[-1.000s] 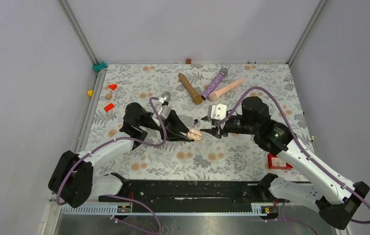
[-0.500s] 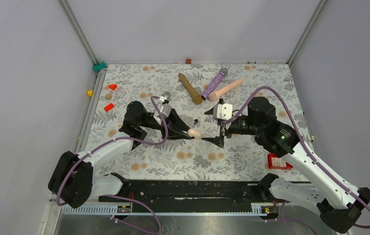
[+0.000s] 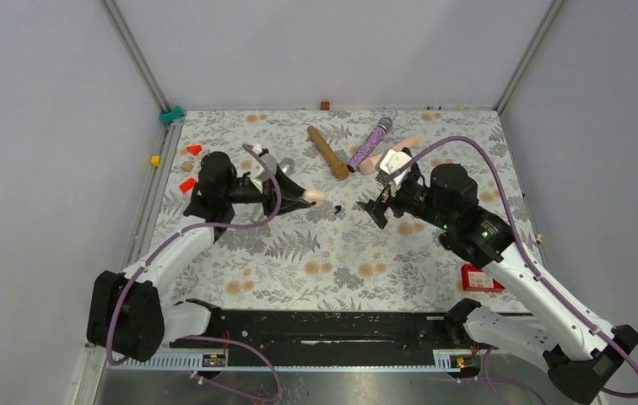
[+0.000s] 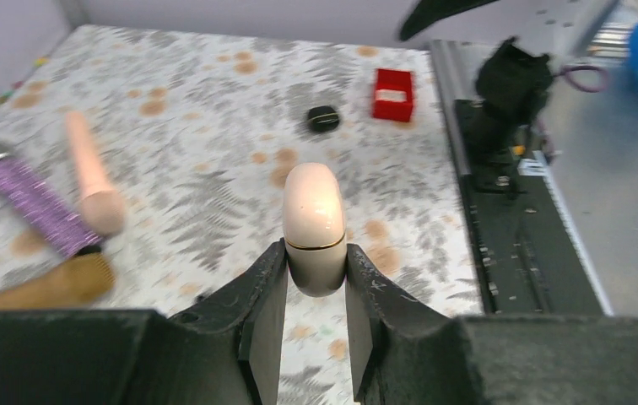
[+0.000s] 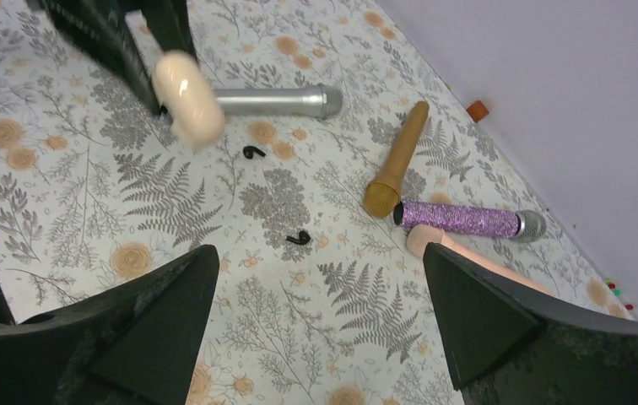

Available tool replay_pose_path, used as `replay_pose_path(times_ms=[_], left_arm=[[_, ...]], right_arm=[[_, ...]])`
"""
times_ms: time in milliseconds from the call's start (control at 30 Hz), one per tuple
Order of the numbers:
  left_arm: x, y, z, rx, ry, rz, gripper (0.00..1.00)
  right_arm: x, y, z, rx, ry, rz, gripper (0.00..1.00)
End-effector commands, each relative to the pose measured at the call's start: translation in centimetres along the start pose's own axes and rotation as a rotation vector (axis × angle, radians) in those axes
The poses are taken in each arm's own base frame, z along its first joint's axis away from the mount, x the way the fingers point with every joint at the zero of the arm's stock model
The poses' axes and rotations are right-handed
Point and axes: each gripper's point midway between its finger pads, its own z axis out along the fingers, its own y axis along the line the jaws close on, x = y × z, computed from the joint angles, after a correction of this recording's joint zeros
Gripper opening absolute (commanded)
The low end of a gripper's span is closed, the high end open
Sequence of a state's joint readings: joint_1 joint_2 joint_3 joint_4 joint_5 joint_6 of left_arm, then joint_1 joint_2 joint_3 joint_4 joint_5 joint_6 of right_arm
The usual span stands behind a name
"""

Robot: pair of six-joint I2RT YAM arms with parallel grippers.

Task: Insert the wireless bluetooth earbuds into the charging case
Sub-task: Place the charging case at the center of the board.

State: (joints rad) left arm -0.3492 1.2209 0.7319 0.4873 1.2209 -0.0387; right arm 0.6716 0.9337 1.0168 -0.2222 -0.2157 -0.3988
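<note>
Count: 2 earbuds [image 5: 254, 152], 1 charging case [image 4: 314, 211], 4 microphones [image 5: 278, 101].
Left gripper [image 4: 316, 257] clamped on the closed case, held above the table [image 3: 299, 253]. Right gripper [image 5: 320, 253] spread wide, empty. Both earbuds lie loose on the table beneath it.

charging case [image 4: 314, 211]: smooth, glossy cream plastic shell with a thin gold-coloured metallic band around it.
earbuds [image 5: 254, 152]: black with a slight sheen; too small to tell the material.
left tool [image 4: 316, 257]: matt black plastic, faintly grainy finger faces.
right tool [image 5: 317, 257]: matt black plastic.
tabletop [image 5: 366, 304]: matt covering with a printed fern and flower pattern; cloth or paper cannot be told.
silver microphone [image 5: 273, 102]: bare metal, satin sheen.
purple microphone [image 5: 459, 218]: rough glitter coating.
brown microphone [image 5: 396, 156]: matt, even finish.
pink microphone [image 5: 476, 257]: smooth, low gloss.
</note>
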Motion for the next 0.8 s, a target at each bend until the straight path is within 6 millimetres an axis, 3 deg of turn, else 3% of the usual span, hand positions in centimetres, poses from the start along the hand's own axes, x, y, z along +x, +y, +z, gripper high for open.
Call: replay_pose_path(times_ms=[0,133,200,333,433,500,600,767], left_arm=[[0.8,3.5,-4.2,-0.166,0.137,0.056,0.00],[2.9,5.4,-8.5,-0.272,0.249,-0.031,0.00],[4.3,5.2,-10.4,-0.295,0.332,-0.083,0.00],[8.2,3.3,-13.7,-0.242,0.572,-0.139,0.00],[11.0,1.5,-15.0,-0.158,0.674,-0.232,0.00],[12.7,1.4,-16.5,-0.154,0.728,-0.292,0.00],[14.3,2.3,-18.3,-0.182,0.771,-0.364,0.00],[14.0,6.4,-21.2,-0.305,0.704,-0.445,0.00]], right_arm=[[1.9,-1.5,-1.2,0.089,0.075,-0.032,0.99],[3.4,-1.2,-1.7,0.103,0.077,-0.045,1.00],[3.7,-1.0,-1.9,0.105,0.062,-0.045,1.00],[3.9,-0.8,-2.0,0.116,0.023,-0.048,0.99],[4.3,-0.5,-1.9,0.111,0.022,-0.047,0.99],[4.5,-0.4,-1.8,0.103,0.025,-0.043,1.00],[5.0,0.1,-1.6,0.083,0.033,-0.036,0.99],[5.5,0.3,-1.4,0.071,0.043,-0.024,0.99]])
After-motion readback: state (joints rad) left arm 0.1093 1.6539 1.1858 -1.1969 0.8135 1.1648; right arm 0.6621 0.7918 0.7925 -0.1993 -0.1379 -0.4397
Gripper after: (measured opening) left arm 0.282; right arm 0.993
